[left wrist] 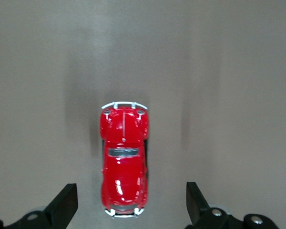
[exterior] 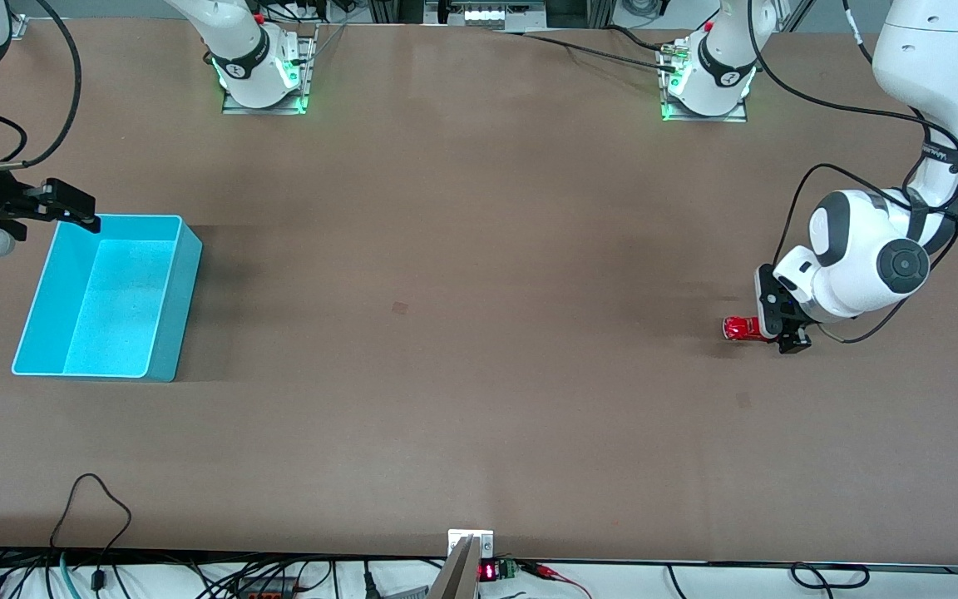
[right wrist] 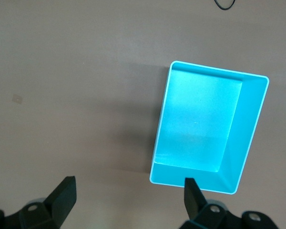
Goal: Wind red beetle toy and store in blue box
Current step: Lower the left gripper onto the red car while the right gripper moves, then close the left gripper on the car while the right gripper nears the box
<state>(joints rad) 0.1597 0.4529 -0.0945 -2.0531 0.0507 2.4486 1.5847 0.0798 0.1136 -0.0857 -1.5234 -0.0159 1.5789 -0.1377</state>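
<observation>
The red beetle toy [exterior: 743, 328] is seen standing on its wheels on the brown table [exterior: 462, 349], toward the left arm's end. The left gripper [exterior: 785, 326] is lowered at the toy's end, with its fingers spread wide; in the left wrist view the toy [left wrist: 124, 162] lies lengthwise between the two dark fingertips [left wrist: 63, 205], and clear gaps are left on both sides, so nothing is pinched. The blue box [exterior: 171, 291] is placed toward the right arm's end of the table, well apart from the toy, and its speckled floor is shown bare. The right gripper [exterior: 71, 204] is held up over the box's rim at the end toward the robots' bases, its fingers [right wrist: 62, 195] also spread apart, with nothing held between them; the box [right wrist: 250, 138] is seen beneath it.
</observation>
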